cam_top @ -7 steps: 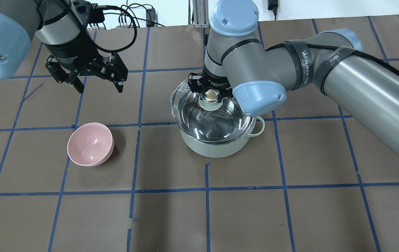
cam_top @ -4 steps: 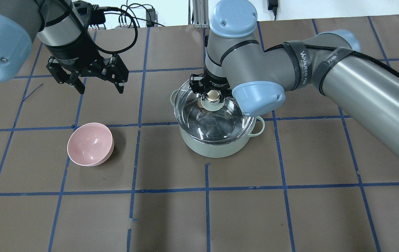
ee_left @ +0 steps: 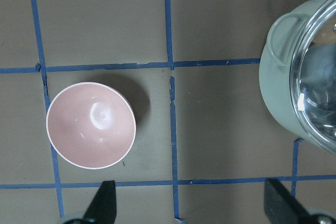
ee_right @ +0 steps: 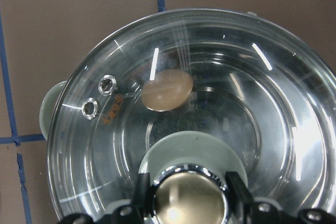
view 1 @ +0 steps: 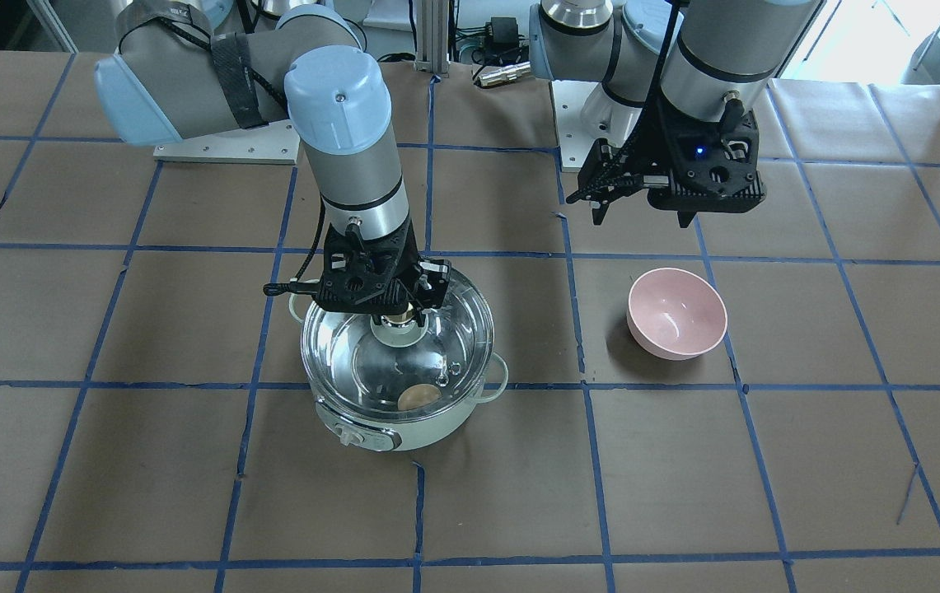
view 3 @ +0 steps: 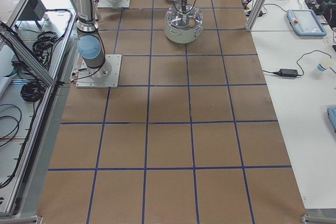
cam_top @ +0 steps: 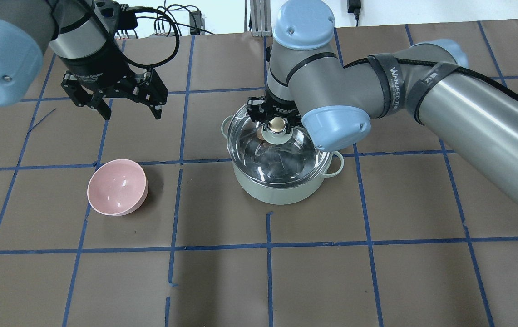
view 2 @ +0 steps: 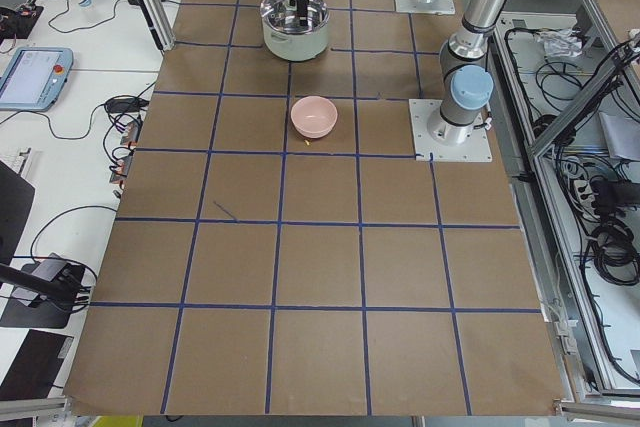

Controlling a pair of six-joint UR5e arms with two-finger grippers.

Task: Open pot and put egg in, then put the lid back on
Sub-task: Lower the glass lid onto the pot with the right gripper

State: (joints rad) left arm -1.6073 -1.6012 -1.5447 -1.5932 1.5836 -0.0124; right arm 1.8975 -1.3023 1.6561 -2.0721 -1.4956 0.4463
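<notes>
Between the fingers of the right pincer [cam_top: 277, 121] sat the beige-gold knob [ee_right: 189, 200] of the glass lid [view 1: 453, 338]. The two black fingers [ee_right: 142, 195] were pressed against the knob's sides, gripping it from straight above. Below that pincer the lid lay across the mouth of the mint-green electric pot [cam_top: 281, 193], its rim reaching about to the pot's edge all round. Whether it was fully seated could not be told.

Under the pincer and off to one side, toward the pot's front control knob [view 1: 348, 434], the light-brown egg [ee_right: 167, 89] lay on the shiny steel bottom of the pot, seen through the glass. Close to the egg in the wrist view, two small metal-ringed vent holes [ee_right: 98, 97] showed near the edge of the lid. One of the pot's loop handles [cam_top: 339, 164] stuck out past the lid, under the right arm's elbow joint.

Well apart from the right pincer, the left pincer [cam_top: 130, 113] hung high above the worktop [cam_top: 377, 272], its fingers spread wide with nothing between them. Roughly beneath it stood a pink bowl [ee_left: 90, 125], upright on the brown worktop and a little to one side of the pincer's centre line. The pot's wall and one handle edged in at the opposite side of that wrist view, well apart from the bowl, with blue tape lines [ee_left: 170, 124] crossing the worktop between them.
</notes>
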